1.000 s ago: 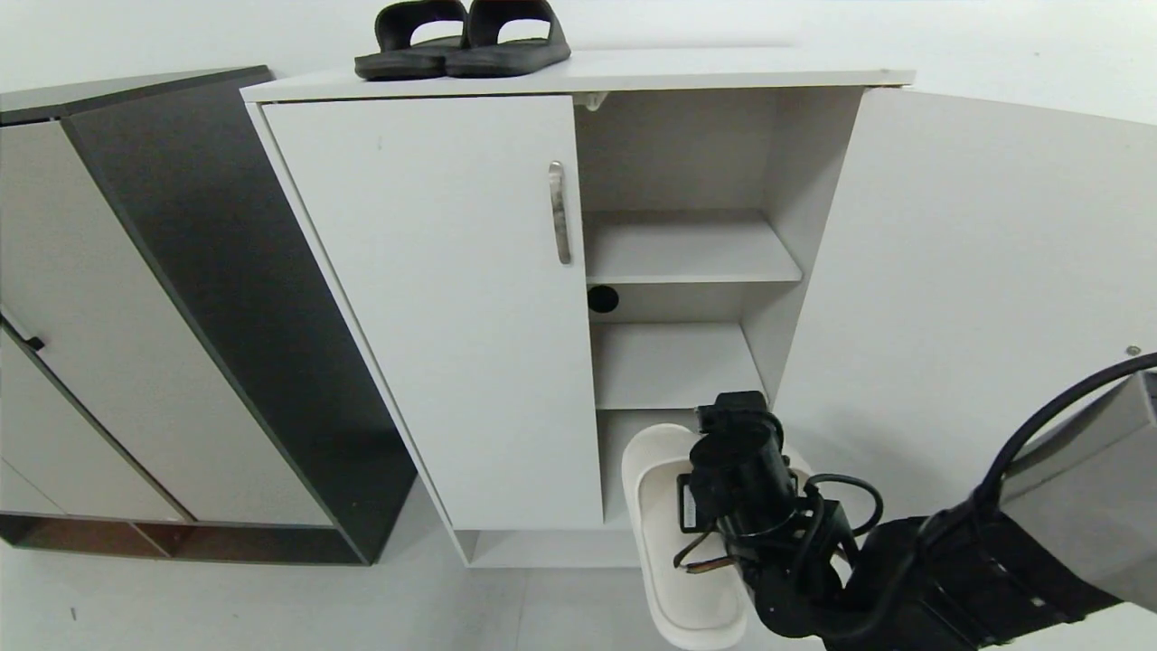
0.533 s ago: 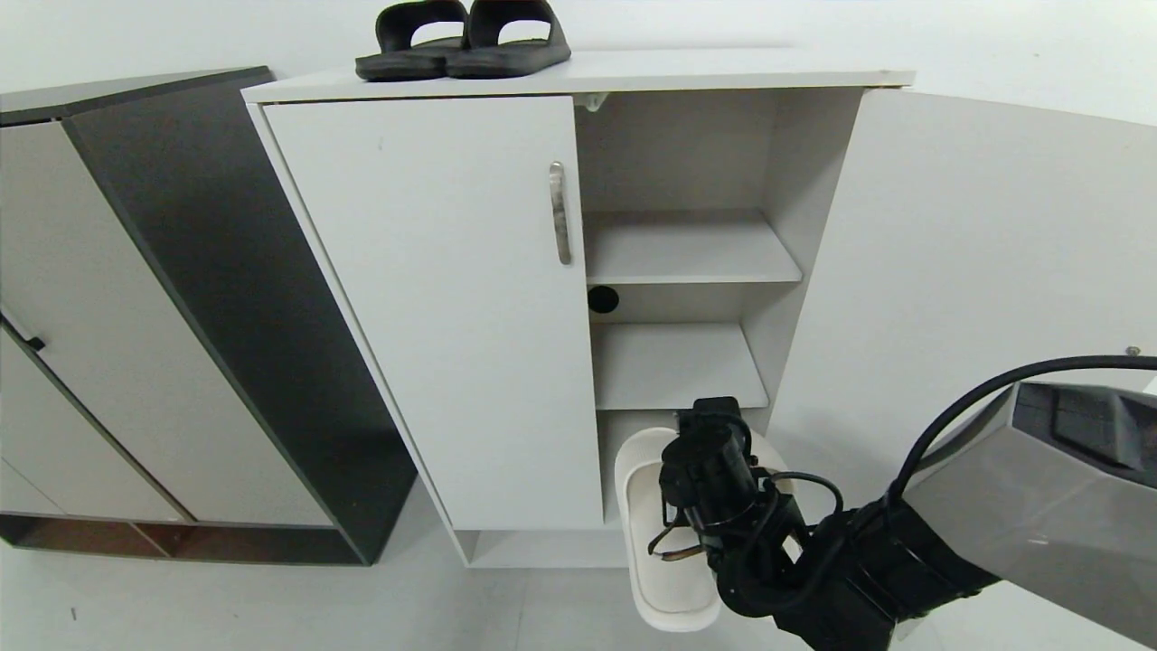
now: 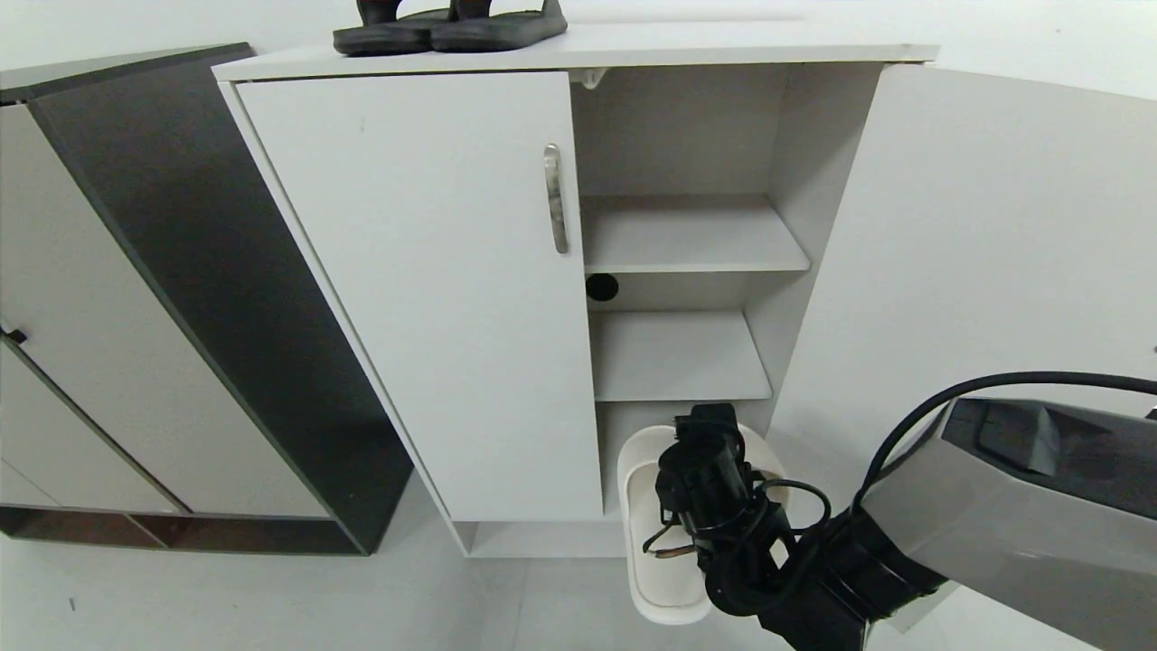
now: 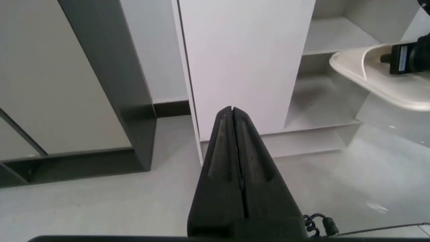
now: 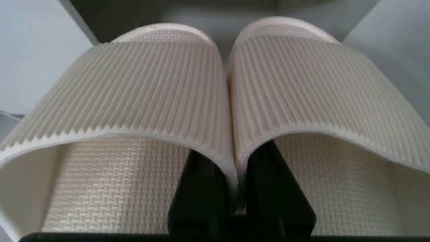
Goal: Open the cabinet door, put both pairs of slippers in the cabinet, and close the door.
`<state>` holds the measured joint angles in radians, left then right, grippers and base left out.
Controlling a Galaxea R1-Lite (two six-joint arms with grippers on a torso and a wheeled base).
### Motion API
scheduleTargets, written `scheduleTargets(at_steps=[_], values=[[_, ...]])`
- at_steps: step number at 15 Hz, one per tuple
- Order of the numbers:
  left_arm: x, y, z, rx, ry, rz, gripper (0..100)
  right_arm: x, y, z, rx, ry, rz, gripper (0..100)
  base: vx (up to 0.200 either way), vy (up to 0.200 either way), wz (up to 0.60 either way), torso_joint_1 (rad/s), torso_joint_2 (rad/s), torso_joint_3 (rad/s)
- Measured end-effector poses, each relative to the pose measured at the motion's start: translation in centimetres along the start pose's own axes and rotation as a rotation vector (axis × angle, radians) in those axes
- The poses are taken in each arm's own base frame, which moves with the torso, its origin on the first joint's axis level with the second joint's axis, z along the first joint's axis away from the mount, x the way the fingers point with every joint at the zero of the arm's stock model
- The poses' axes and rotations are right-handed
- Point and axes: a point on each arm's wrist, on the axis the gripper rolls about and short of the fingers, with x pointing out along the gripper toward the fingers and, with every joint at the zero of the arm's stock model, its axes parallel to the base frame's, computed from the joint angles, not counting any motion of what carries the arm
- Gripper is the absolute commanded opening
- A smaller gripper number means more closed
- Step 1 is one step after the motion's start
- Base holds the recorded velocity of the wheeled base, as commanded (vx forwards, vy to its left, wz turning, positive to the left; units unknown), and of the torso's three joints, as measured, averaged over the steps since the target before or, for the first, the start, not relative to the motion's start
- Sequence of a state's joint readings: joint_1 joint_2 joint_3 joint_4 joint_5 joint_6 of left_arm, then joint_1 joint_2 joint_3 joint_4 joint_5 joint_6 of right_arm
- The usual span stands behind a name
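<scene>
A pair of white slippers (image 3: 644,506) is held side by side at the mouth of the white cabinet's (image 3: 723,54) bottom compartment. My right gripper (image 5: 232,198) is shut on their two inner walls, under the ribbed straps (image 5: 154,87). The cabinet's right door (image 3: 976,235) stands wide open and its left door (image 3: 425,271) is shut. A pair of black slippers (image 3: 452,32) lies on the cabinet top. My left gripper (image 4: 232,121) is shut and empty, low above the floor in front of the left door, with the white slippers (image 4: 383,77) off to one side.
Two bare shelves (image 3: 687,240) sit above the bottom compartment. A dark grey and white cabinet (image 3: 181,271) stands close on the left. Grey floor (image 3: 271,606) lies open in front of both cabinets.
My right arm has carried the white slippers left and toward the bottom compartment. The head camera has shifted slightly, so the cabinet sits higher in the picture.
</scene>
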<state>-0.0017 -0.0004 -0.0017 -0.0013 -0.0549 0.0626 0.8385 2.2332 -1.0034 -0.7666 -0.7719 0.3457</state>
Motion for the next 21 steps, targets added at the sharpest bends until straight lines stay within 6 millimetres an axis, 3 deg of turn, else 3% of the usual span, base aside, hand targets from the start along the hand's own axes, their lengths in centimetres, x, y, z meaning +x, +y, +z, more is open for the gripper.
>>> scheduleTargets(at_steps=[9,19,21], values=[[0.0,0.0,0.0,-0.007,0.000,0.001,0,0.7,0.3,2.4,0.053,-0.291,0.035,0,0.000,0.000,0.00,0.001,0.00,-0.193],[0.0,0.0,0.0,-0.024,0.001,0.013,0,1.4,-0.9,2.9,0.032,-0.332,0.000,0,0.000,0.000,0.00,0.000,0.00,-0.010],[0.0,0.0,0.0,-0.024,0.001,0.013,0,1.4,-0.9,2.9,0.032,-0.333,0.000,0,0.200,0.000,0.00,-0.002,0.00,0.005]])
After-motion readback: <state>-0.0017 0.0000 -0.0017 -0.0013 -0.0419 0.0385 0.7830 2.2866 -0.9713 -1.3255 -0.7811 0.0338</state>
